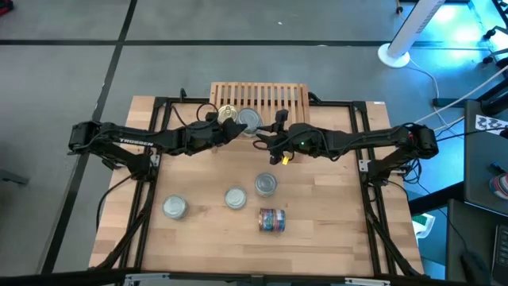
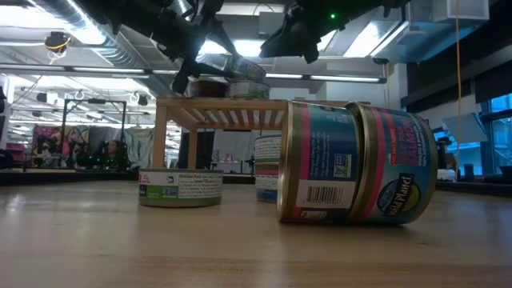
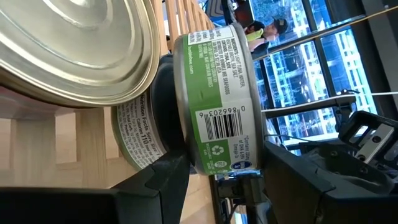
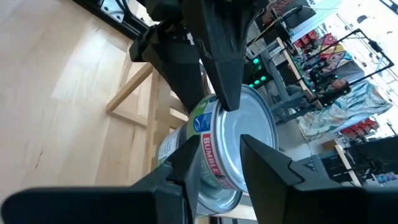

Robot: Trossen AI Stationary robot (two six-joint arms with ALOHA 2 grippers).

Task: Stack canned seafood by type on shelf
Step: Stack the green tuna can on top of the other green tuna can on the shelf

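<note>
Fingers of the left gripper (image 1: 236, 127) clamp a green-labelled round silver tin (image 1: 249, 120) stacked on another tin over the slatted light-wood shelf (image 1: 270, 97). Right gripper (image 1: 262, 139), fingers partly open, hovers beside it. Several more tins, two multicoloured tins (image 1: 272, 220) on their sides, remain on the wooden table (image 1: 317, 238).

A robotics lab or open workshop hall: a wood tabletop (image 1: 214, 238) in a black metal frame (image 1: 159, 103) stands on grey concrete floor (image 1: 63, 71), with 2 arms mounted to it. Overhead run exposed silver ducts (image 2: 88, 32) and fluorescent strip lights (image 2: 320, 78); cluttered workstations (image 2: 72, 152) fill the background beside tall windows (image 3: 311, 68).
</note>
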